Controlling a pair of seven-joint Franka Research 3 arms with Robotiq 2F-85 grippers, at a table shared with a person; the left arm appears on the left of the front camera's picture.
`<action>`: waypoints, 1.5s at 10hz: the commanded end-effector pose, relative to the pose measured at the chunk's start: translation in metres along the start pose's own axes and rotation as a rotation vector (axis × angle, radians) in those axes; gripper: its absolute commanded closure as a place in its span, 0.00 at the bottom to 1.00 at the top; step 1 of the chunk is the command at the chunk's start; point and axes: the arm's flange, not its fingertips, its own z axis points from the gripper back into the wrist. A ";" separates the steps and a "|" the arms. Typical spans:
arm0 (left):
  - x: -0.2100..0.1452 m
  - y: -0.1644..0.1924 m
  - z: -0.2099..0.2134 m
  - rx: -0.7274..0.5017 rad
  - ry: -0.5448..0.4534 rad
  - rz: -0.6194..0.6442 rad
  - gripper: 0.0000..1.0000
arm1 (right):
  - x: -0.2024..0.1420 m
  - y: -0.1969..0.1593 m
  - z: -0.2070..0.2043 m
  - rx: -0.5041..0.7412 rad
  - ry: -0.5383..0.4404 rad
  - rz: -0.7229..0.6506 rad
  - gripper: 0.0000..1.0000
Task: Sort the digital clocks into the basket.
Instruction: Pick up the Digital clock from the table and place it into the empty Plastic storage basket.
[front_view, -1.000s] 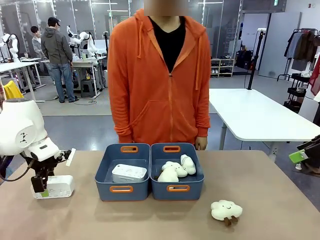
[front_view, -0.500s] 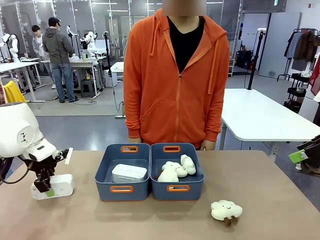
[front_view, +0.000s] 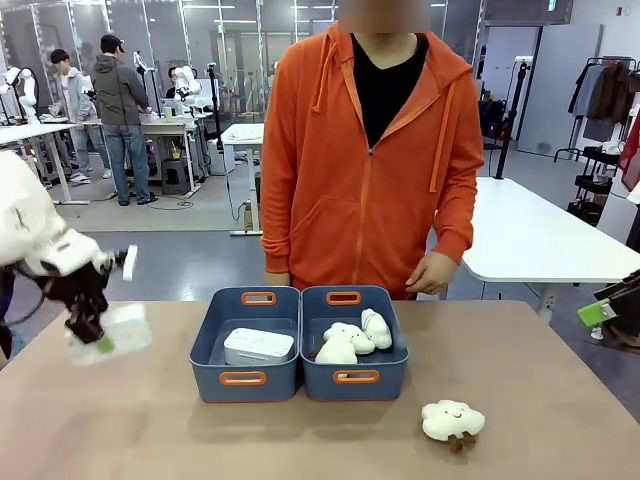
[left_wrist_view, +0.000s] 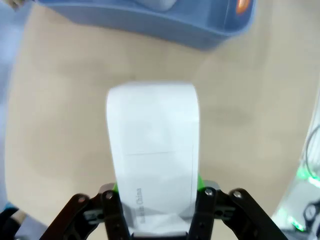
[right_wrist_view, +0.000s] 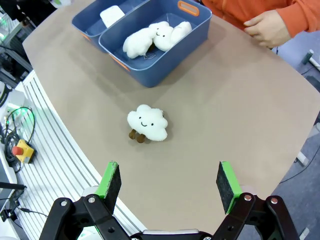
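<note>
The left gripper (left_wrist_view: 159, 210) has its two fingers clamped on the sides of a white digital clock (left_wrist_view: 152, 150), the green pads pressed against its near end while the rest of the body juts out beyond the fingertips. In the front view the same gripper (front_view: 92, 335) carries that clock (front_view: 110, 333) clear of the table (front_view: 520, 420), tilted and blurred, over the table's left end and well apart from the bins.

The right gripper (right_wrist_view: 166, 187) hangs with its fingers spread wide and nothing between them, above the table edge, looking down on a cream cloud plush (right_wrist_view: 147, 124) that lies alone on the bare surface.

Further out, two blue-grey bins stand side by side, touching, near the middle of the table. The left basket (front_view: 212, 345) already holds the other digital clock (front_view: 259, 346), lying flat on its floor. The right bin (front_view: 392, 365) holds a few more cloud plush toys (front_view: 350, 338). The person stands at the far edge behind the bins, one hand (front_view: 433, 273) near the table's far side.

By this showing the task is about half done: one clock is sorted, the second is lifted and in the grip but not yet over the basket. What appears to remain is carrying it rightward across to the left basket and letting it go beside the first.
</note>
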 end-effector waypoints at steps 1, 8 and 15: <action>0.060 -0.019 0.019 -0.008 -0.127 0.089 1.00 | -0.002 -0.002 -0.002 -0.003 -0.006 0.018 0.04; 0.190 -0.052 -0.085 0.154 -0.158 0.310 1.00 | -0.002 -0.002 -0.002 -0.003 -0.006 0.018 0.04; 0.175 -0.038 -0.079 0.084 -0.134 0.319 0.24 | -0.002 -0.002 -0.002 -0.003 -0.006 0.018 0.04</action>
